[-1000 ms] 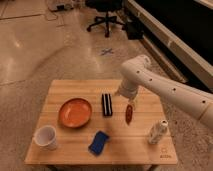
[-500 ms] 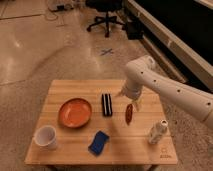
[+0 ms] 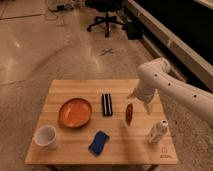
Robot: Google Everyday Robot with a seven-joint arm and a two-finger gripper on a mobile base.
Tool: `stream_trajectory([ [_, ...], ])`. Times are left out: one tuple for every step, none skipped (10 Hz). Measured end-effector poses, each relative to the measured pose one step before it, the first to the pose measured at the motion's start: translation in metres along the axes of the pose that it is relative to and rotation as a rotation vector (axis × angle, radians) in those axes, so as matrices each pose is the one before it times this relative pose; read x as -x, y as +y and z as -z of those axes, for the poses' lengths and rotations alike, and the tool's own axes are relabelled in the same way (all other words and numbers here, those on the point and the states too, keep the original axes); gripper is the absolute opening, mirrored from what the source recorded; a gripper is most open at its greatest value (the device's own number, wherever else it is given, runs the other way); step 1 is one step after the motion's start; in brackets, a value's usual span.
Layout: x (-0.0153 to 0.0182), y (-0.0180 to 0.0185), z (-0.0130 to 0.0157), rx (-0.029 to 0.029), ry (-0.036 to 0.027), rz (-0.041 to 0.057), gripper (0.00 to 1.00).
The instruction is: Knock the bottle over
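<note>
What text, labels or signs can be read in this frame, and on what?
Blue cross on the floor: reads as "X".
Bottle label: too blurred to read.
Small mark on the table corner: too blurred.
Tool, above the table's right half: no text seen.

- On the wooden table [image 3: 70, 89]: round orange bowl [image 3: 75, 112].
- Right of it, in turn: black rectangular box [image 3: 106, 104], reddish oblong piece [image 3: 129, 113], gripper [image 3: 142, 102].
- Before it: white cup [image 3: 45, 137] leftward, blue sponge [image 3: 99, 142] rightward.
- Far right, nearer: slim whitish bottle [image 3: 157, 132].
</note>
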Motion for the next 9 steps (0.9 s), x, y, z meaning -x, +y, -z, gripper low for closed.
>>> stream_trajectory([
  [-0.00385,0.01106,0.00187,0.00312,0.00385,-0.02601,0.80],
  [-0.00328,0.01207,0.00226,0.00555,0.00380,-0.02624,0.80],
  [-0.00077,0.00807,0.00145,0.00438,0.00040,-0.01770,0.80],
  [0.00007,0.00570,0.00128,0.00333,-0.00020,-0.01227,0.80],
  [-0.00024,0.01099,0.00187,0.00915,-0.00203,-0.02053,0.80],
  [-0.00025,0.00995,0.00204,0.01106,-0.00157,-0.01564,0.80],
  [0.00034,0.00799,0.00117,0.01052,-0.00135,-0.01029,0.80],
  [0.00019,0.01261,0.00177,0.01661,-0.00055,-0.01559,0.80],
  [-0.00096,0.01120,0.00063,0.01417,0.00005,-0.01560,0.80],
])
